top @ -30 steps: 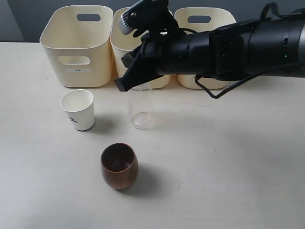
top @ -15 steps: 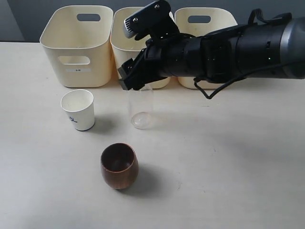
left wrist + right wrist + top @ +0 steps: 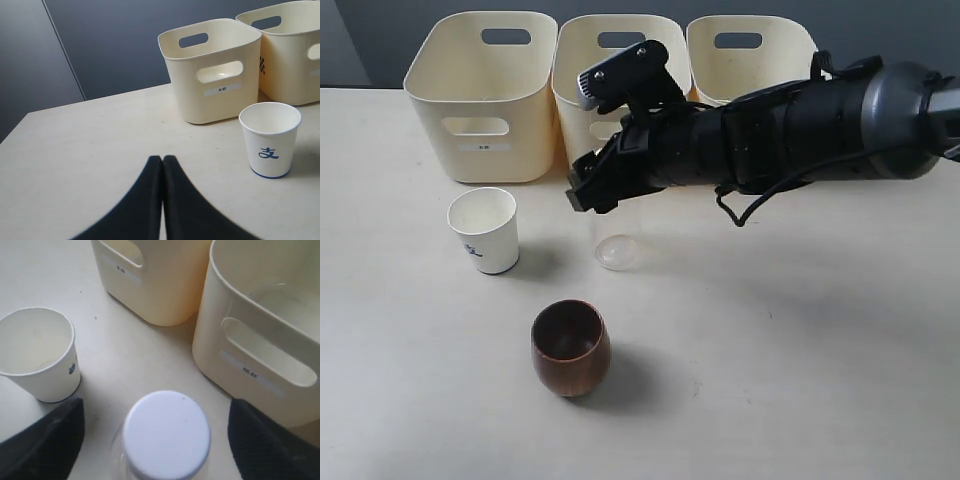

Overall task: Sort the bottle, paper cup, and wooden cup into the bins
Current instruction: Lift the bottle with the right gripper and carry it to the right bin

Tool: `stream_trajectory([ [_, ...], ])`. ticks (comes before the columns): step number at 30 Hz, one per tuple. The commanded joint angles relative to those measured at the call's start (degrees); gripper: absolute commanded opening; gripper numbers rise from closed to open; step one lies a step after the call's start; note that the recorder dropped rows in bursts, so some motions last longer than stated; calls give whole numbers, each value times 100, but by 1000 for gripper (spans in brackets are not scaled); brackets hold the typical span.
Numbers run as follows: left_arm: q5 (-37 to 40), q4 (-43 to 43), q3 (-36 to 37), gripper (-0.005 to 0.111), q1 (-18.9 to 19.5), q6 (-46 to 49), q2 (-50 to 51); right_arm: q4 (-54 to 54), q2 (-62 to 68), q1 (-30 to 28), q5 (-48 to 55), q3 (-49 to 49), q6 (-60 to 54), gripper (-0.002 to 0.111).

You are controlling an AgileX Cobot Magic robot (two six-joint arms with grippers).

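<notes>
Pale tabletop [image 3: 800, 330] against a dark wall, with everything gathered round the bottle [image 3: 617, 245], which stands upright on the table. My right pincer [image 3: 598, 185] hangs over its top with the jaws spread wide. In my wrist view the white cap [image 3: 166, 435] sits between the two pads, with a clear gap on each side, so nothing is gripped yet. My left pincer [image 3: 162, 160] is pressed together and holds nothing, well off to the far side of the paper cup [image 3: 483, 230] from the bottle.

I judge the bottle to be empty and very light, with thin clear walls that are slick and would dent under a hard squeeze. It is tall on a narrow base, so a nudge from one pad would tip it. The cap and the neck under it look like the stiffest part, and I would close there, squarely and gently.

Three bins [image 3: 480, 95] stand in a row just behind the bottle, the middle one nearest. Its front wall is close enough that the bottle must rise well clear before crossing the rim. The paper cup stands near the bottle on the side away from my arm. The wooden cup [image 3: 570, 348] stands apart in front of it. Neither blocks a straight lift. From my wrist view I cannot read the bin labels.
</notes>
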Motion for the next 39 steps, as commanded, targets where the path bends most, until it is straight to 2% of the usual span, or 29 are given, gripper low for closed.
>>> stream_trajectory([
  [1, -33, 0, 7, 0, -18, -11, -28, 16, 47, 4, -229, -133, 71, 75],
  [6, -33, 0, 7, 0, -18, -11, -28, 16, 131, 4, -144, -164, 271, 74],
  [12, -33, 0, 7, 0, -18, -11, -28, 16, 285, 4, -201, -164, 271, 49],
  [13, -33, 0, 7, 0, -18, -11, -28, 16, 287, 4, -175, -164, 271, 43],
  [14, -33, 0, 7, 0, -18, -11, -28, 16, 304, 4, -162, -164, 271, 29],
  [17, -33, 0, 7, 0, -18, -11, -28, 16, 313, 4, -268, -164, 296, -1],
  [20, -33, 0, 7, 0, -18, -11, -28, 16, 118, 4, -924, -187, 697, 0],
  [25, -33, 0, 7, 0, -18, -11, -28, 16, -789, 4, -2331, -187, 707, 0],
  [29, -33, 0, 7, 0, -18, -11, -28, -77, -1484, 4, -2688, -187, 707, 0],
  [31, -33, 0, 7, 0, -18, -11, -28, -406, -1726, -9, -3183, -187, 742, 0],
  [34, -33, 0, 7, 0, -18, -11, -28, -1142, -1752, -9, -4314, -187, 1543, 0],
  [39, -33, 0, 7, 0, -18, -11, -28, -2465, -1508, -565, -4127, -187, 3487, 0],
])
